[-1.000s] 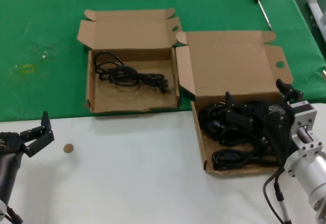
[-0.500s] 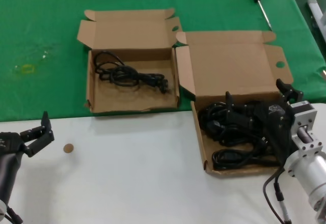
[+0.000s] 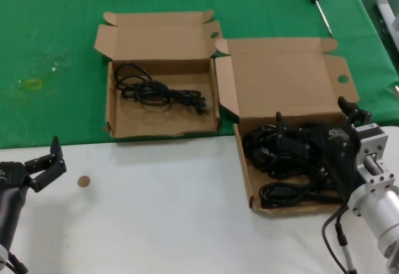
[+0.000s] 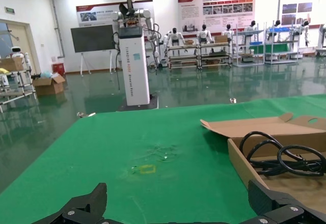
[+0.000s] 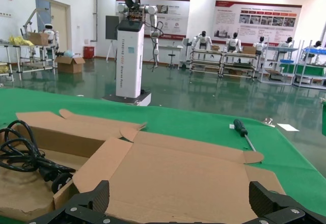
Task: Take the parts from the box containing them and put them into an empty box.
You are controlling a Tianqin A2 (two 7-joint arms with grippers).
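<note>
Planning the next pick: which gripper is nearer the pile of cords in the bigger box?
Right. The right gripper is open, above the cords inside the bigger box. The left gripper waits open over the white table, far across from that box.

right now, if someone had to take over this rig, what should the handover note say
Right hand: open, above the wider brown cardboard box and its heap of black rubber power cords.
Left hand: open, empty, parked over the white table at the near left.
Done: one coiled black cord lies in the smaller brown cardboard box on the green cloth.
Left: grip a cord from the heap, carry it to the smaller box, repeat for the rest.
Also: a screwdriver lies at the far right.
</note>
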